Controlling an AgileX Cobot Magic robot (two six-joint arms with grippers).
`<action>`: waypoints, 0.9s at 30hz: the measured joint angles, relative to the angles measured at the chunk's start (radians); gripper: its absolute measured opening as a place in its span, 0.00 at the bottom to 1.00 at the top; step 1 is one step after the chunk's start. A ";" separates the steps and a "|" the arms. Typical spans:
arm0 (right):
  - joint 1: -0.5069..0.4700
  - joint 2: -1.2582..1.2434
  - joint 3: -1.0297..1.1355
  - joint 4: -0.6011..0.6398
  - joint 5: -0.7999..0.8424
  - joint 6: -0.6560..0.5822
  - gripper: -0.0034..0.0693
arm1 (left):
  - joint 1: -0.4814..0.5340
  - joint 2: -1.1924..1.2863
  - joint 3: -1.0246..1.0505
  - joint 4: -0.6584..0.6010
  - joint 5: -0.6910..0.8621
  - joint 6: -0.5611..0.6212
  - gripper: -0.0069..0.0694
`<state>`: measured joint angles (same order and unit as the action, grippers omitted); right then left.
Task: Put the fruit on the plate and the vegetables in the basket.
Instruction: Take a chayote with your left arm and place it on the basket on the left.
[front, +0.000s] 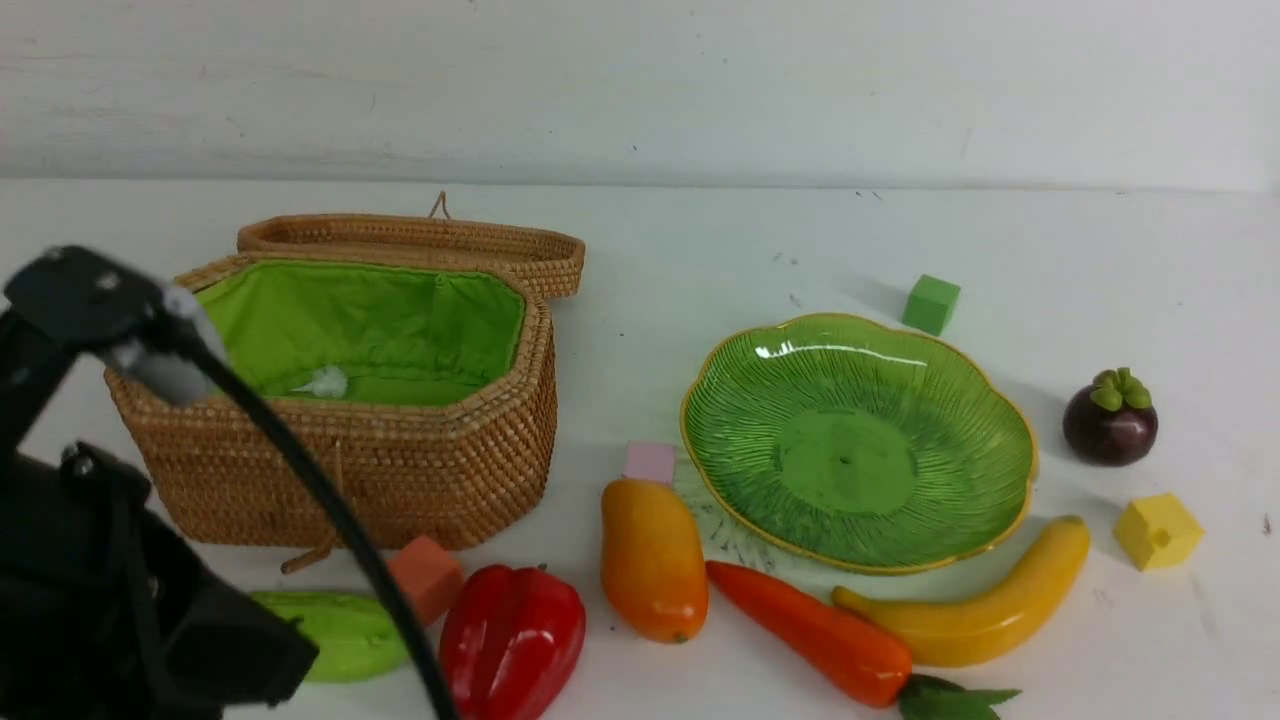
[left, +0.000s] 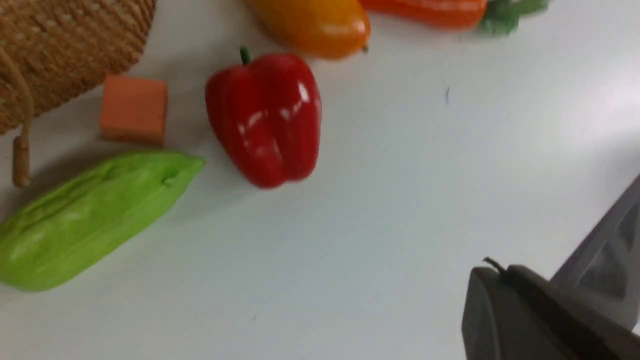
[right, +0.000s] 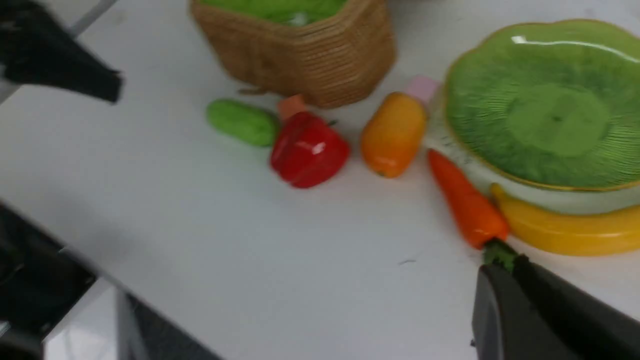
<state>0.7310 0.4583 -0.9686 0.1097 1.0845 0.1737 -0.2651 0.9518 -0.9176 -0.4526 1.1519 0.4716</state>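
Note:
The plate (front: 860, 440) is bare, right of the open basket (front: 400, 470). In front of them lie the gourd (front: 345, 630), red pepper (front: 510, 640), mango (front: 650, 560), carrot (front: 810, 630) and banana (front: 980, 610). The mangosteen (front: 1110, 420) stands at the far right. My left gripper (left: 500, 272) is shut and empty, above bare table, apart from the pepper (left: 265, 117) and gourd (left: 90, 220). My right gripper (right: 505, 272) is raised with its jaws together. Its tip lines up with the carrot's leaves (right: 497, 252), which lie free on the table in the front view.
Foam cubes are scattered about: green (front: 930, 303) behind the plate, yellow (front: 1157, 530) at the right, pink (front: 650, 462) by the mango, orange (front: 425, 577) at the basket's foot. The basket lid (front: 420, 240) lies open behind. My left arm (front: 100, 560) fills the lower left.

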 joint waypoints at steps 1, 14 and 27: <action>0.039 0.015 -0.043 0.007 0.028 -0.011 0.10 | -0.049 0.000 -0.001 0.079 0.017 0.000 0.07; 0.166 0.032 -0.118 0.009 0.092 -0.129 0.12 | -0.080 0.173 -0.003 0.317 0.001 0.158 0.07; 0.167 0.032 -0.118 -0.031 0.123 -0.145 0.14 | -0.001 0.465 -0.006 0.383 -0.118 0.383 0.36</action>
<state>0.8983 0.4898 -1.0869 0.0782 1.2078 0.0283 -0.2662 1.4167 -0.9237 -0.0700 1.0338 0.8551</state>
